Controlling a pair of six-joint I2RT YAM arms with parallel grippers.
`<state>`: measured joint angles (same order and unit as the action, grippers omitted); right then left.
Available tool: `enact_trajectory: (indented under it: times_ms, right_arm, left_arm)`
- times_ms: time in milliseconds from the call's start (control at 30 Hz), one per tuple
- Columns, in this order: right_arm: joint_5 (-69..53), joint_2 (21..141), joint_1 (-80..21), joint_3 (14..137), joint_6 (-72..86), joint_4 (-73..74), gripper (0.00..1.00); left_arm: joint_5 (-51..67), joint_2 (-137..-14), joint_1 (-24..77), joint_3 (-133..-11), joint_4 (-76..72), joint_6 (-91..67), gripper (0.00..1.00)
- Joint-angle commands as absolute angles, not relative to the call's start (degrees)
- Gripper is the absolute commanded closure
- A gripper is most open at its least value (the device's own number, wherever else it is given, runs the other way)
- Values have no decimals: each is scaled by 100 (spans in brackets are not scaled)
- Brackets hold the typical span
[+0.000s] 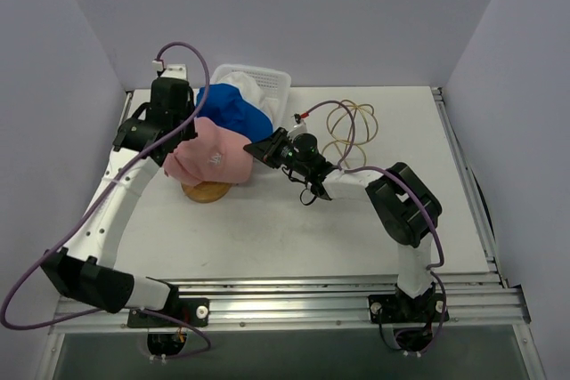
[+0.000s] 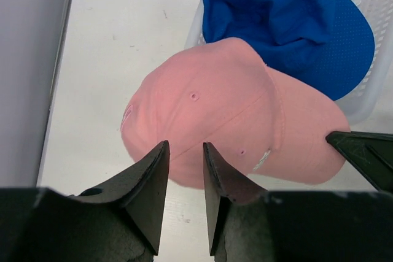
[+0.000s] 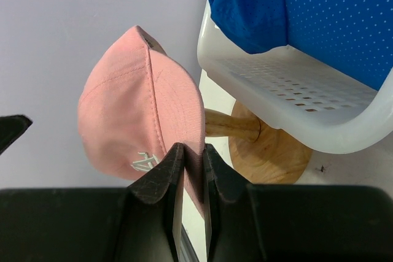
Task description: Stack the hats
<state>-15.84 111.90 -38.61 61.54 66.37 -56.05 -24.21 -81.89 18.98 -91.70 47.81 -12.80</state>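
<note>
A pink cap (image 1: 214,156) (image 2: 227,108) (image 3: 135,108) sits over a wooden stand (image 1: 207,192) (image 3: 270,151) at the table's back left. My right gripper (image 1: 258,149) (image 3: 190,151) is shut on the edge of its brim, on the cap's right side. At the cap's rear left edge, my left gripper (image 1: 175,144) (image 2: 184,151) is open, with nothing between its fingers. Just behind, a royal blue cap (image 1: 233,111) (image 2: 288,23) (image 3: 307,4) lies in the white mesh basket (image 1: 272,79) (image 3: 288,90), over a bit of off-white fabric (image 1: 245,88).
A gold wire dome frame (image 1: 350,126) lies on the table right of the basket, behind the right arm. Grey walls close in the back and both sides. The table's left edge runs close beside the left gripper.
</note>
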Motion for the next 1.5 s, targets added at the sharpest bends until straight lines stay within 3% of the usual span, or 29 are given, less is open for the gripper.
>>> enact_trajectory:
  times_ms: [0,200,367,600,1467]
  right_arm:
    - [-984,11338,-3709,5959,6469,-4790,96]
    - [-1055,11373,-3709,5880,6592,-5071,95]
    - [-1055,11312,-3726,5827,6627,-5142,95]
    - [-1055,11154,-3718,5748,6530,-5098,95]
    - [-1116,11154,-3700,5704,6451,-5133,94]
  left_arm:
    - [-2760,-7648,1899,-8939,5036,-1528,63]
    - [-2234,-7041,1592,-8087,4791,-1976,55]
    - [-1460,-6864,1301,-7471,4325,-2302,55]
    - [-1284,-7092,1257,-7392,3885,-2584,56]
    - [-1978,-7198,1187,-7400,3920,-2505,56]
